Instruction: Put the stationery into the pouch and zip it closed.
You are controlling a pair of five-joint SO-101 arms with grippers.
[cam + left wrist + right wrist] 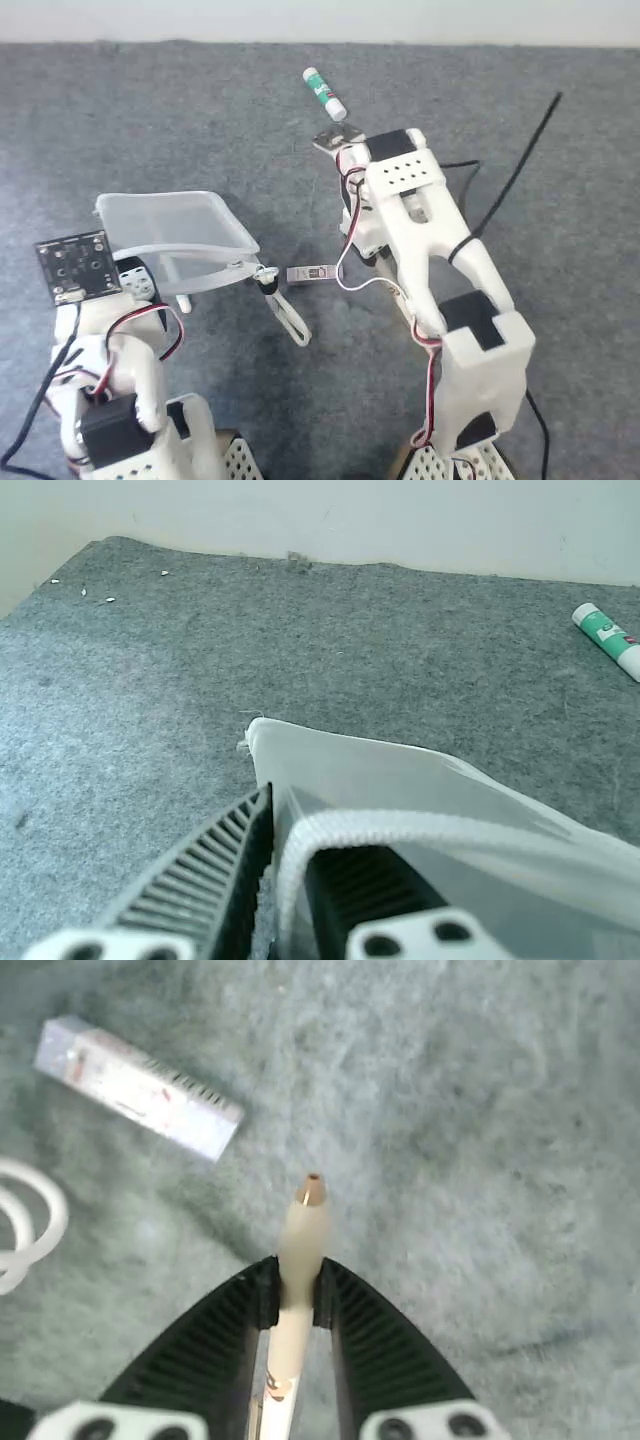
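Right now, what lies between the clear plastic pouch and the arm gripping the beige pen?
In the high view, a small pale rectangular box lies on the grey felt between them, near the white cord loop by the clear plastic pouch.

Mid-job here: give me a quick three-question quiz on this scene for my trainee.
1. True or false: the right hand grips a pen.
2. The left hand holds: A the rim of the pouch, B a ruler, C scissors.
3. Fill in: the glue stick lies ___ the pouch.
Key: 1 true; 2 A; 3 outside.
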